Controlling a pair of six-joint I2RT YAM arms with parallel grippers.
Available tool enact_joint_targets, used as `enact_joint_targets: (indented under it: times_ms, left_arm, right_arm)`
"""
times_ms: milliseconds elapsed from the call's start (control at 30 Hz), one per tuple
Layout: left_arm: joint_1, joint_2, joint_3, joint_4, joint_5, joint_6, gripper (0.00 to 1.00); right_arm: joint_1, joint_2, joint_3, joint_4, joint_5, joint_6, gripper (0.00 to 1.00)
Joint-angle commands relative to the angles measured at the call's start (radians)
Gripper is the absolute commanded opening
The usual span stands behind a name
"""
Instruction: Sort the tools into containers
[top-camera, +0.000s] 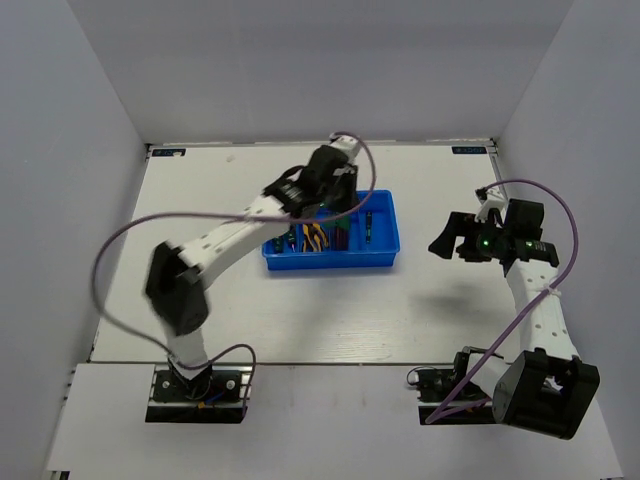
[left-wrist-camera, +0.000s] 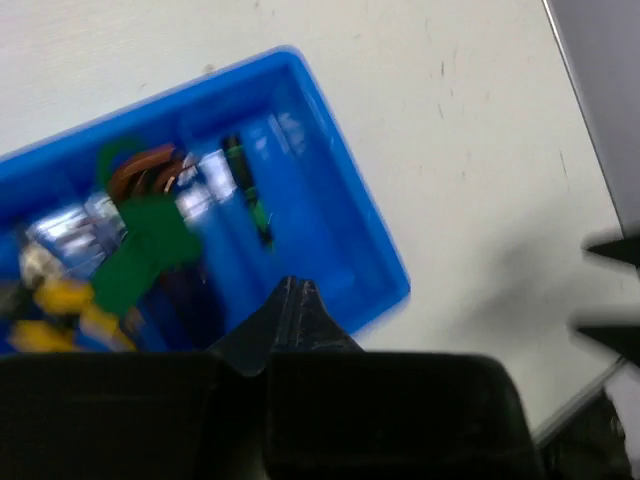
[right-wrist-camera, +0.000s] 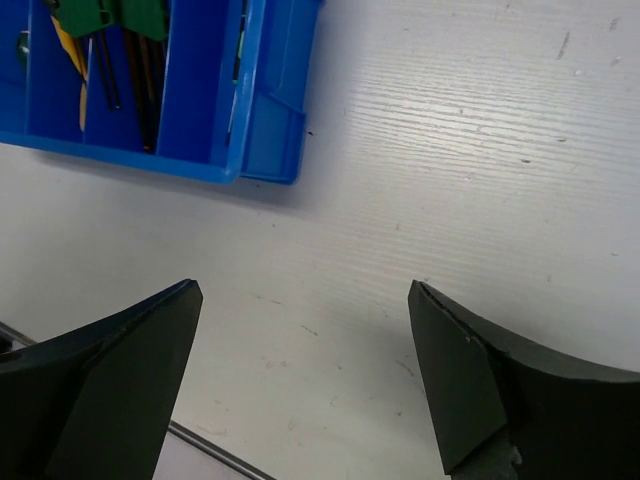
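Note:
The blue tray sits mid-table with tools in its compartments. Yellow-and-black pliers lie in the middle, and a green-handled screwdriver lies in the right compartment. In the left wrist view the tray holds the hex keys in their green holder, the screwdriver and the yellow pliers. My left gripper is shut and empty above the tray's right part. My right gripper is open and empty over bare table, right of the tray.
The right wrist view shows the tray's corner at the upper left. White walls enclose the table on three sides. Purple cables loop over both arms.

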Motion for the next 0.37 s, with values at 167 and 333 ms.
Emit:
enact_joint_targets:
  times_ms: [167, 333]
  left_arm:
    - [0.037, -0.745, -0.636, 0.007, -0.370, 0.188, 1.00]
    - [0.074, -0.922, -0.833, -0.015, -0.361, 0.188, 1.00]
  right_arm:
    - [-0.003, -0.093, -0.021, 0.081, 0.161, 0.069, 0.91]
    - [-0.001, -0.132, -0.039, 0.109, 0.143, 0.083, 0.91]
